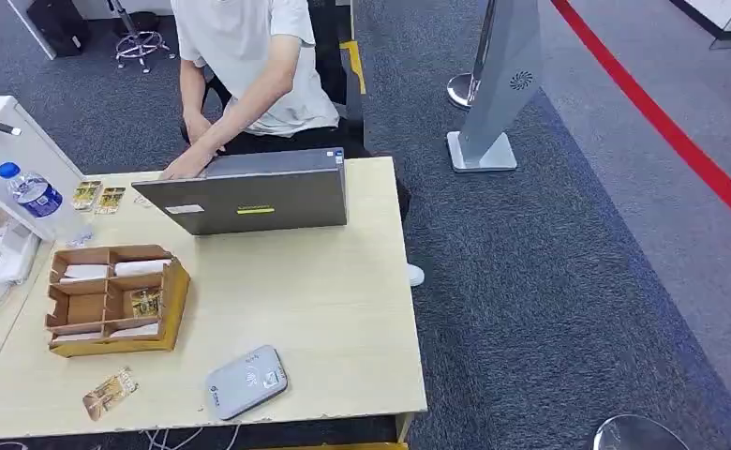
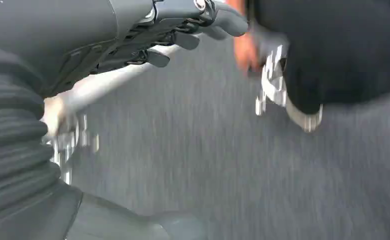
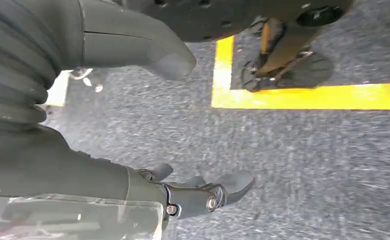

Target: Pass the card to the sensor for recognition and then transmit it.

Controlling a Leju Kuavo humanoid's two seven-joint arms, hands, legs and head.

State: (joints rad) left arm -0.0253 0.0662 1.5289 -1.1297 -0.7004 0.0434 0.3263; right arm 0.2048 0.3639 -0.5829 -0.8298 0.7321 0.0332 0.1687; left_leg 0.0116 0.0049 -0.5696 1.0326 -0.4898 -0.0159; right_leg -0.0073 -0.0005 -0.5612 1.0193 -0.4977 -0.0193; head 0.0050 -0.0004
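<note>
At 7 o'clock on the table (image 1: 343, 309), the loose card (image 1: 109, 394) lies flat and may slip, since both the left hand (image 2: 183, 30) and right hand (image 3: 203, 192) hang empty with fingers apart, far from the sensor (image 1: 246, 382)

grey ribbed wrist covers, thick grey thumb (image 3: 148, 52), darker fingers (image 3: 208, 192).

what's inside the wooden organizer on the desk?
The wooden organizer holds white packets in its far compartments, a gold-printed card in a middle one, and white items nearest. Anything under these is hidden.
</note>
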